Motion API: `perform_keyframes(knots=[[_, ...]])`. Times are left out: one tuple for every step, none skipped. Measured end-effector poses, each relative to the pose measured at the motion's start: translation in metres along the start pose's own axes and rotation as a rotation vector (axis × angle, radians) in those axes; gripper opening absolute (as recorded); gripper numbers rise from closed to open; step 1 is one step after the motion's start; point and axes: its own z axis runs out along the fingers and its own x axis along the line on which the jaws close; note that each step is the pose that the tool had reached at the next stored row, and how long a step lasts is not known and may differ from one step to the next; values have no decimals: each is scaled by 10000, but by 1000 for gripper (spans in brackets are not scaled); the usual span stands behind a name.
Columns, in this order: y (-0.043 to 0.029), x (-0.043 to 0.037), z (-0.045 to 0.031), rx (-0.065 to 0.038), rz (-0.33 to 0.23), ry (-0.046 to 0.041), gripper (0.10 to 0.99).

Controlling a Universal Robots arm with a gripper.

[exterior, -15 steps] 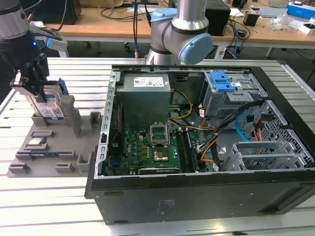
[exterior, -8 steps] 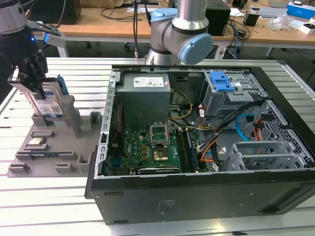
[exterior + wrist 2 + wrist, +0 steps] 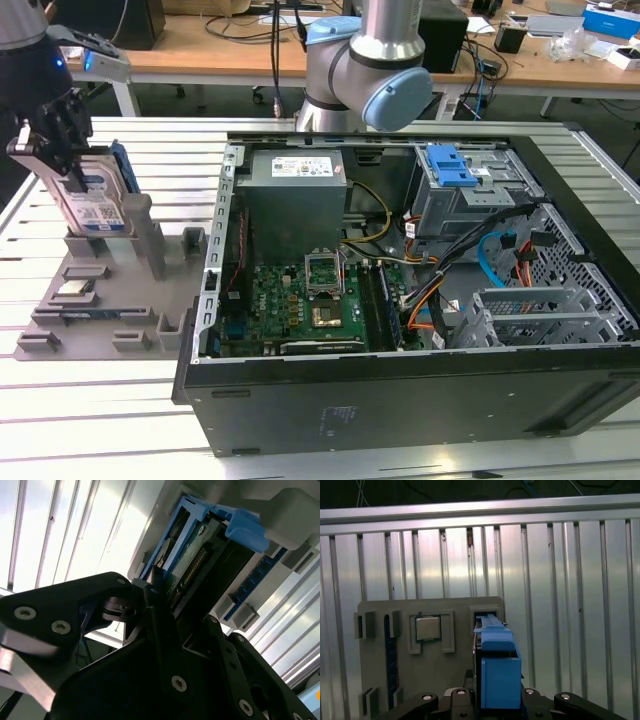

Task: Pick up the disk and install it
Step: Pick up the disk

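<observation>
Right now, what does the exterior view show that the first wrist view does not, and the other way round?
Exterior view: the open computer case with its power supply and circuit board, and the arm's base beyond it. First wrist view: the blue bracket seen end-on from above, and a rail at the table's edge. Both: the gripper closed on the disk, which stands upright in the grey tray, and the small chip lying in that tray.

blue-framed silver disk (image 3: pixel 93 207), grey tray (image 3: pixel 100 332), green motherboard (image 3: pixel 292 300)
</observation>
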Motion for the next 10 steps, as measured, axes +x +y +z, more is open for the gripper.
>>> perform_keyframes(knots=[[0,0,-14,1,0,0,361],[0,-1,-41,0,0,0,361],[0,-1,-70,0,0,0,361],[-1,-1,-92,0,0,1,361],[-1,-2,-125,-1,0,0,361],[-1,-3,-162,0,0,0,361],[-2,-3,-192,0,-1,0,361],[-2,-4,-222,0,-1,0,361],[-2,-4,-237,0,-1,-1,361],[-2,-5,-257,0,0,0,361]])
